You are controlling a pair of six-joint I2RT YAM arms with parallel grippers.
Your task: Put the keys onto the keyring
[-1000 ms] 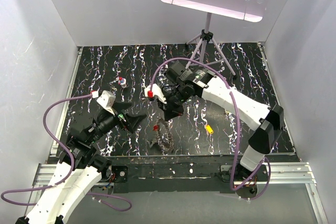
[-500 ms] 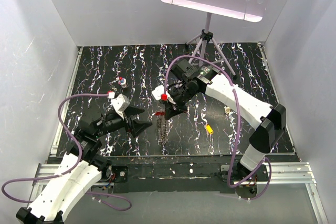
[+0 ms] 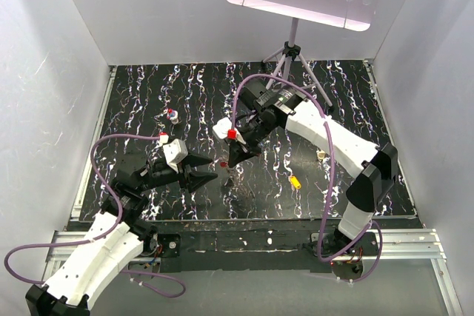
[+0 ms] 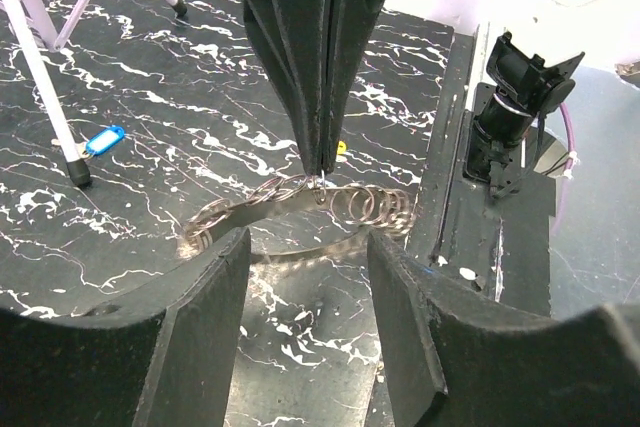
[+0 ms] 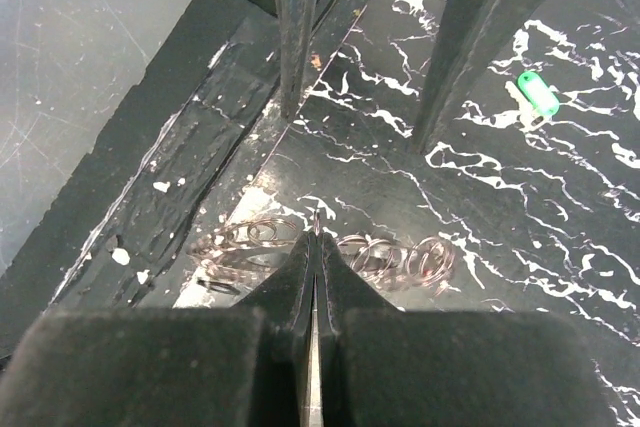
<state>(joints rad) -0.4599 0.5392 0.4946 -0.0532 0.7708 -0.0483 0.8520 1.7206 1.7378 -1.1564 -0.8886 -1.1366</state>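
My right gripper (image 3: 231,160) is shut on the thin wire keyring (image 5: 380,257) and holds it dangling well above the table. The ring is smeared by motion into several loops; it also shows in the left wrist view (image 4: 300,202), hanging from the right gripper's tip (image 4: 320,169). A red key head (image 3: 222,162) hangs beside that tip. My left gripper (image 3: 207,170) is open and empty, just left of the ring, its jaws pointing at it. Loose keys lie around: yellow (image 3: 295,181), beige (image 3: 321,155), green (image 5: 538,94), blue (image 4: 103,139).
A grey tripod stand (image 3: 290,57) with a white perforated panel stands at the back. Another small key (image 3: 172,115) lies at the back left. The table's front edge and metal rail (image 3: 244,227) run below the ring. White walls enclose the table.
My right gripper has stayed shut on the keyring, nearly in place. My left gripper has swung right, toward the ring.
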